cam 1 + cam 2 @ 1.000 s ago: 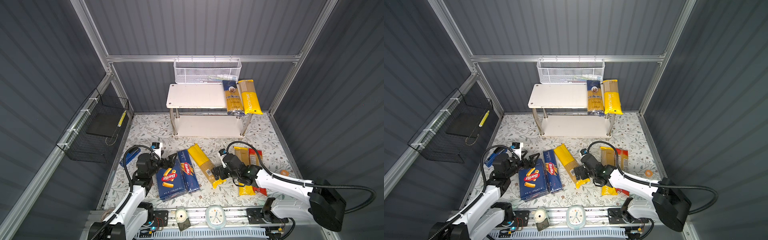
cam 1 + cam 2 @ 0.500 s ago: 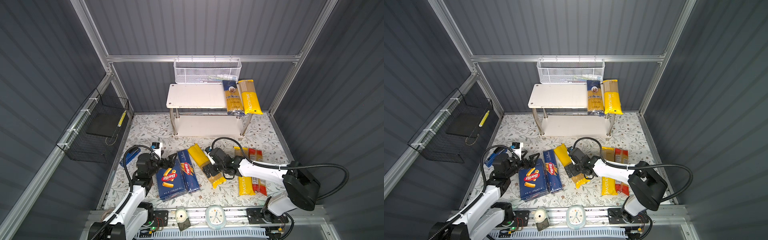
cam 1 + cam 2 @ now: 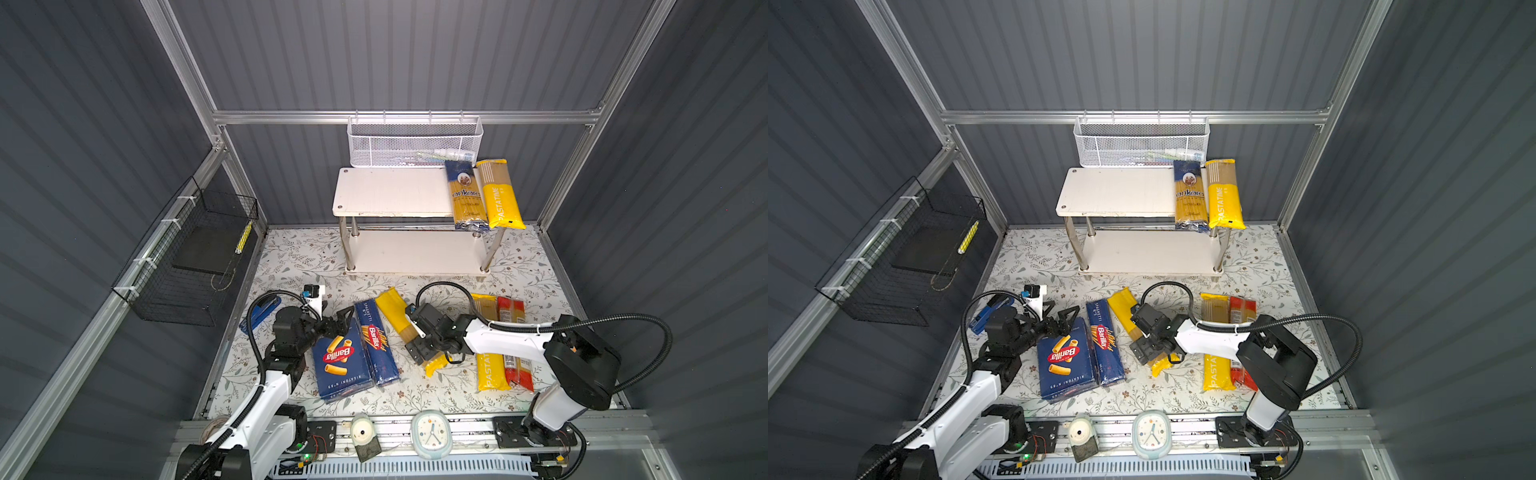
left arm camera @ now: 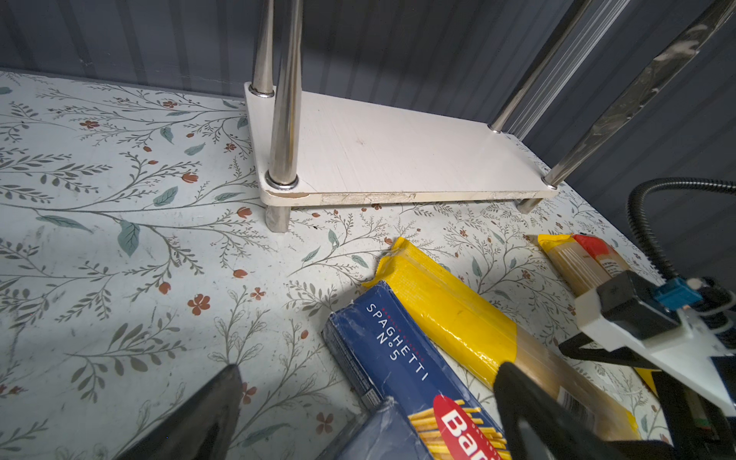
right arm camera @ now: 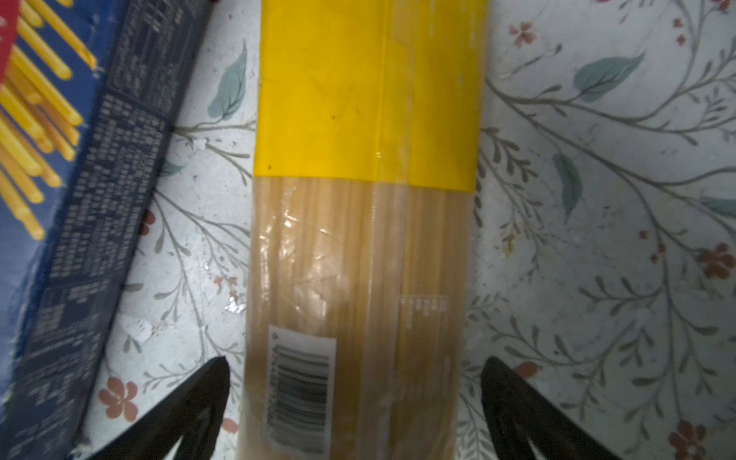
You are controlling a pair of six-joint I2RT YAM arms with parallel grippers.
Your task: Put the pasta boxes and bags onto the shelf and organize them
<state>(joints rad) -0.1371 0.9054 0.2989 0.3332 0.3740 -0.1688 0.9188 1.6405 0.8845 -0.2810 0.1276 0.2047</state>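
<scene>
Roughly two of seven done. On the shelf [image 3: 386, 191], top board, right end: ankara bag [image 3: 467, 195] and one PASTATIME bag [image 3: 500, 197], side by side, long axes front to back, near ends overhanging the front edge. Left on the floral mat [image 3: 291, 266]: rigatoni box [image 3: 340, 361], spaghetti box [image 3: 376, 340], plain yellow bag [image 3: 395, 311], second PASTATIME bag [image 3: 490, 372], red bag [image 3: 512, 309]. Both boxes lie flat, side against side, long axes roughly front to back

Item being addressed: plain yellow bag. Lies flat, barcode side up, just beside the spaghetti box, not touching it in the right wrist view. Long axis runs diagonal: solid yellow end points toward the shelf, slightly left; clear end toward the mat's near edge. Right gripper [image 5: 354, 368] sits over the clear stretch, jaws wide apart, one finger each side of the bag's width, so the closing line crosses the long axis squarely. No contact visible; judged pre-grasp

Left gripper [image 4: 366, 374]: jaws apart, holding nothing, at the rigatoni box's far end
</scene>
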